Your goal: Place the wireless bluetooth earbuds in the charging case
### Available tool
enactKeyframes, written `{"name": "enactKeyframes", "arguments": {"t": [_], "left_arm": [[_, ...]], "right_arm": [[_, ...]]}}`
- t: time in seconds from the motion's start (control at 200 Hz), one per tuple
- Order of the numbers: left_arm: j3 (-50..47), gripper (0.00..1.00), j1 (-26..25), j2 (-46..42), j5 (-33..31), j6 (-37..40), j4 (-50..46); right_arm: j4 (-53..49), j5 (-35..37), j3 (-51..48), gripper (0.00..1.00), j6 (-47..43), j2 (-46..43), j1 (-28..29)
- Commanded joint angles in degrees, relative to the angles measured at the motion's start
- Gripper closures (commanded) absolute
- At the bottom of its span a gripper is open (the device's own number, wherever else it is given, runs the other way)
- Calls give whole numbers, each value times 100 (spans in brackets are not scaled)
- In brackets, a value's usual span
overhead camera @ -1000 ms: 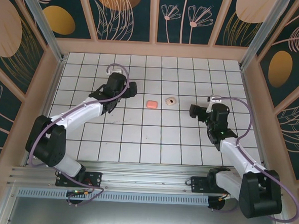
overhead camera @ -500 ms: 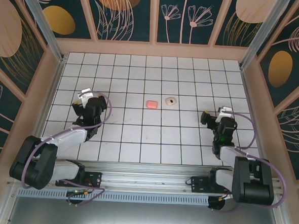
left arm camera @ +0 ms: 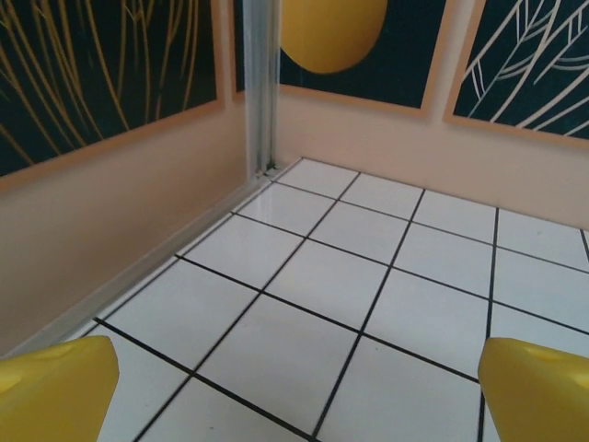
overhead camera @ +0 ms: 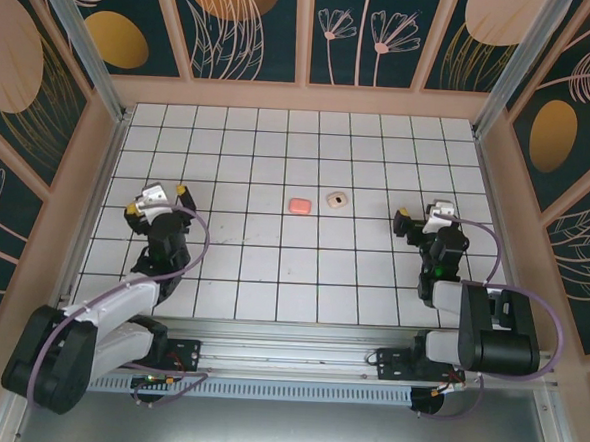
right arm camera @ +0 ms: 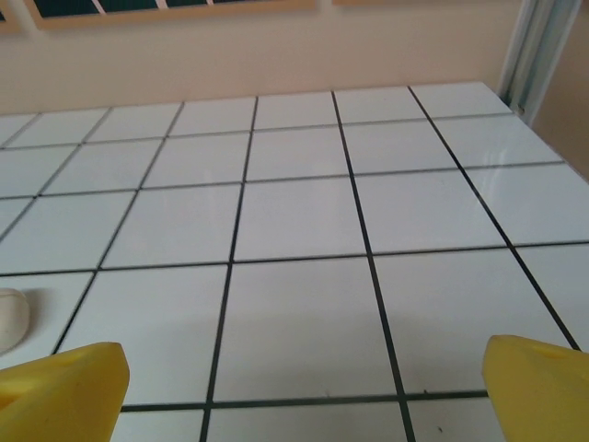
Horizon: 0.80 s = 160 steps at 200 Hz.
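The salmon-pink charging case [overhead camera: 299, 206] lies on the white tiled floor near the middle, its lid looking shut. I cannot make out the earbuds; they are hidden or too small to see. My left gripper [overhead camera: 156, 200] is far to the case's left, open, with nothing between its yellow fingertips [left arm camera: 55, 387]. My right gripper [overhead camera: 421, 215] is off to the right of the case, also open and empty, its yellow fingertips [right arm camera: 538, 387] spread wide over bare tiles.
A beige rounded object with a dark hole [overhead camera: 336, 199] sits just right of the case; its edge shows in the right wrist view [right arm camera: 9, 318]. Peach walls enclose the floor; an aluminium post [left arm camera: 262, 87] stands in the far left corner.
Both arms have drawn back from the middle. The left gripper swung left and away from the case; the right gripper pulled back slightly. Both stayed open. The case has not moved.
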Motion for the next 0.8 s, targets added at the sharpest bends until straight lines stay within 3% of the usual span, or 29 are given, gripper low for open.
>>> {"name": "enactKeyframes", "arguments": {"t": [0.0,0.11,0.28,0.395,0.475,0.661,0.711,0.796], "left_arm": [[-436,1,63,30,-161,371,800],[-986,1,157,266,72,360,1854],[-1108,1,257,737,408,692,2886],[-1004,1,276,1312,618,947,3590],[-762,1,279,1608,654,1241,3501],[-849,1,543,2629,1120,1587,5005],[-828,1,610,2519,1243,1482,4737],[-770,1,1194,2403,2290,1025,4262]], "right_arm": [[1076,-277,-121,1,206,159,-19],[948,-116,110,1,136,470,122],[1939,-113,-72,1,94,1228,133],[1694,-98,32,1,153,1203,97],[1690,-130,43,1,158,1210,86],[1665,-208,65,1,177,1219,50],[1651,-261,73,1,191,1221,24],[1617,-496,93,1,235,1232,-67]]}}
